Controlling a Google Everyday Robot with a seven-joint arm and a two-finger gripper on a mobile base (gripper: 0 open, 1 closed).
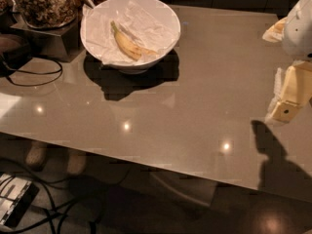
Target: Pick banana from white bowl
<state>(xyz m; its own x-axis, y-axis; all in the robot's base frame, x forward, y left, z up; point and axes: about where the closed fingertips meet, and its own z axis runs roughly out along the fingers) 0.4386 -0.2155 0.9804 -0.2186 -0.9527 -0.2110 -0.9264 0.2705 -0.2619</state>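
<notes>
Banana lies in white bowl; jaws hang far right.

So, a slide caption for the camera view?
Banana lies in the white bowl; the hand hangs at the right of the table, apart.

The room is dim, and the shiny table looks warm brown. The white bowl is the brightest thing. It drops a dark shadow on the table just in front of it. Small bright spots of glare sit farther in front of the bowl. Far right of the bowl, the gripper hangs over the table, lit pale, with its dark shadow below it.
</notes>
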